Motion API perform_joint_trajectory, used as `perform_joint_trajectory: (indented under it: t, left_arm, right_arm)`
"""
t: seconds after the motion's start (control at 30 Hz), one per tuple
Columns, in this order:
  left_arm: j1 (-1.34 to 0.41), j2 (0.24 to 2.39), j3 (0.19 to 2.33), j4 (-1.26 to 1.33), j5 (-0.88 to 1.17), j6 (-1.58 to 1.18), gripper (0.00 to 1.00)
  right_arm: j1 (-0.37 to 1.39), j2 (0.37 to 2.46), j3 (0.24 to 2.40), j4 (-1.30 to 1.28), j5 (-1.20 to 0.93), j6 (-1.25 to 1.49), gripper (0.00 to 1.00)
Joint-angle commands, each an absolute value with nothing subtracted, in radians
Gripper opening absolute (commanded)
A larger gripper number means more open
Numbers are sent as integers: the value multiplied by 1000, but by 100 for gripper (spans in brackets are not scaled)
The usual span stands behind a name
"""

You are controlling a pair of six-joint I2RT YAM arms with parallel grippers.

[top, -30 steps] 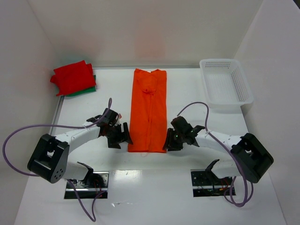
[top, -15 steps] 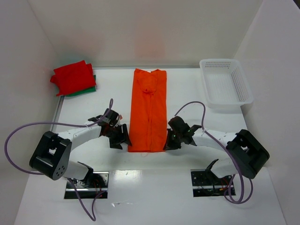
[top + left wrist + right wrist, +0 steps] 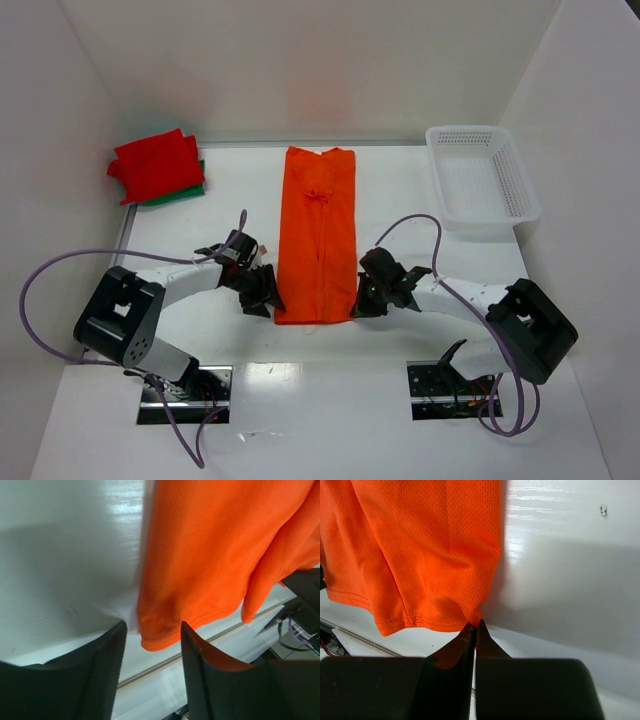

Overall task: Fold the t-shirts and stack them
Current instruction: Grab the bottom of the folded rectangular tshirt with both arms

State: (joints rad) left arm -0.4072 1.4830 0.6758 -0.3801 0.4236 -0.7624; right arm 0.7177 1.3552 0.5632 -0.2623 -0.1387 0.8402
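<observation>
Centrally on the white surface (image 3: 230, 200) lies the orange t-shirt (image 3: 316, 235), folded into a long strip running from 12 to 6 o'clock. At its 7 o'clock corner the left pincer (image 3: 152, 627) stands wide, with the stitched hem corner between its black fingers. At the 5 o'clock corner the right pincer (image 3: 472, 626) is pressed together, nipping the hem's tip. The cloth is a fine-holed mesh knit. A folded red t-shirt (image 3: 155, 165) sits atop a green t-shirt (image 3: 188, 191) at 10 o'clock, and a white perforated plastic basket (image 3: 482, 180) sits at 2 o'clock.
</observation>
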Motion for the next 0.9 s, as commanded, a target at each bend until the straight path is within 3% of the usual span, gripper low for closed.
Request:
perform_joint_trajectory:
  t: [0.0,0.37,0.67,0.87]
  left_arm:
    - [-413,1514,689,-347,426,-770,54]
    - [-432,1537,689,-356,426,-790,41]
    - [-433,1484,670,-370,427,-810,0]
    - [-433,1401,709,-439,425,-810,0]
  right_arm:
    - [727,1371,603,-233,-124,838,0]
    - [727,1371,603,-242,-115,847,0]
    - [727,1371,632,-265,-115,847,0]
    - [727,1335,652,-316,-115,847,0]
